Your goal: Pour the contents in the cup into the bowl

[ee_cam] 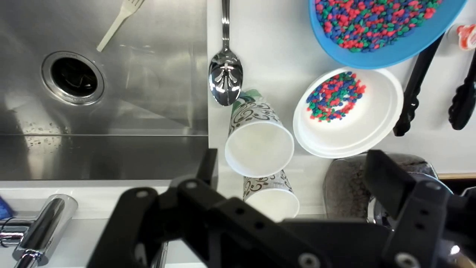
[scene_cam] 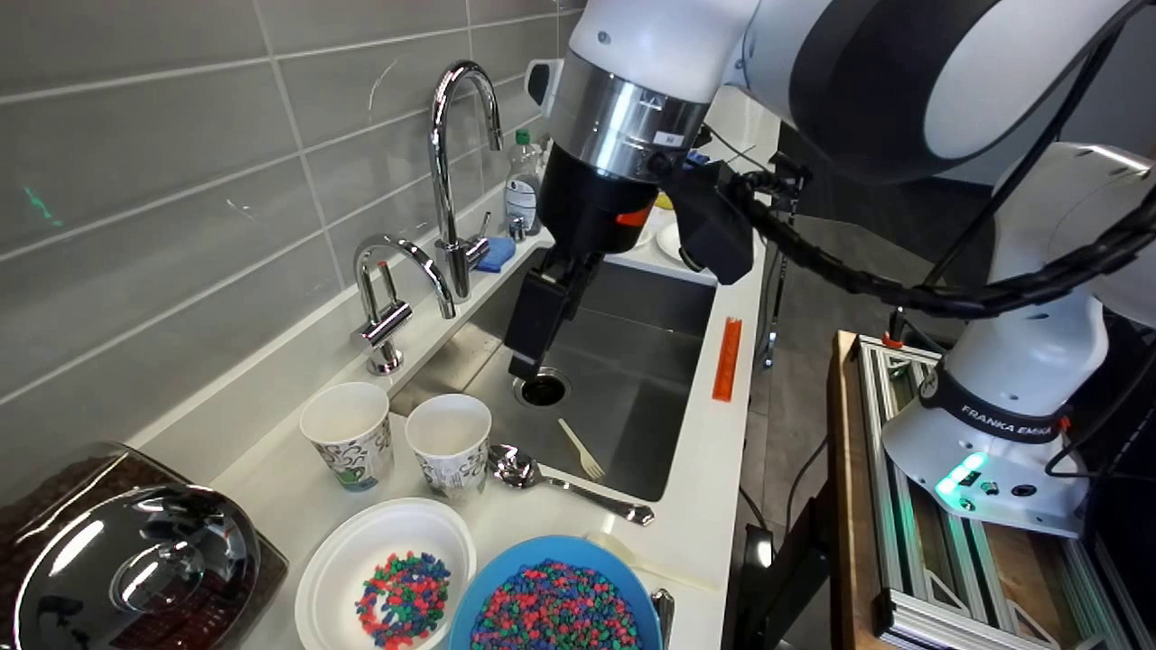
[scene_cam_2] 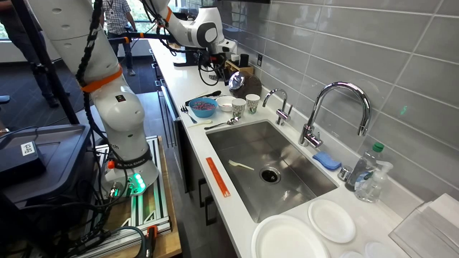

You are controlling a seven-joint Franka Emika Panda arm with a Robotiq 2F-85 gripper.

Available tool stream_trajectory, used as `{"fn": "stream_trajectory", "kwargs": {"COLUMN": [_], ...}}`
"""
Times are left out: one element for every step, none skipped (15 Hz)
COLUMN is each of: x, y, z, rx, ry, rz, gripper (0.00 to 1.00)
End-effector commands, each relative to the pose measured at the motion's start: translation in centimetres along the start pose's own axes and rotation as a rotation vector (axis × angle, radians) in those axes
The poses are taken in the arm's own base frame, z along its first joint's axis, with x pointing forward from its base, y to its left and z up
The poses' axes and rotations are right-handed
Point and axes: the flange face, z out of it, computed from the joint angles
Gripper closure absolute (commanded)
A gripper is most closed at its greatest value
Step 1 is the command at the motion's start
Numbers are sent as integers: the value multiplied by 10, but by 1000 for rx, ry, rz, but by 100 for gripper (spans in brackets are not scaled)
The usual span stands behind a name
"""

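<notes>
We hold the claw (ee_cam: pixel 293 167) wide; two cups (ee_cam: pixel 259 147) stand at the edge of the worktop (ee_cam: pixel 267 44) by the sink (ee_cam: pixel 156 74), near a white bowl (ee_cam: pixel 373 111) of beads (ee_cam: pixel 336 96).

A white bowl (scene_cam: pixel 330 573) holds coloured bits (scene_cam: pixel 424 591); printed cups (scene_cam: pixel 352 447) beside it; end effector (scene_cam: pixel 531 348) midair.

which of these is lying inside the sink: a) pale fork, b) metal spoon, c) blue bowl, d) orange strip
A, since the pale fork lies on the bottom of the sink, near the drain, in the wrist view and both exterior views.
</notes>
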Motion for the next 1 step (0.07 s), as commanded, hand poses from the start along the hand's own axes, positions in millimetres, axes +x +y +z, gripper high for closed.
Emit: {"fn": "stream_trajectory", "kwargs": {"x": [-1], "y": [1], "z": [0], "rx": [-1], "ry": [-1], "rz": [0], "gripper": [0]}}
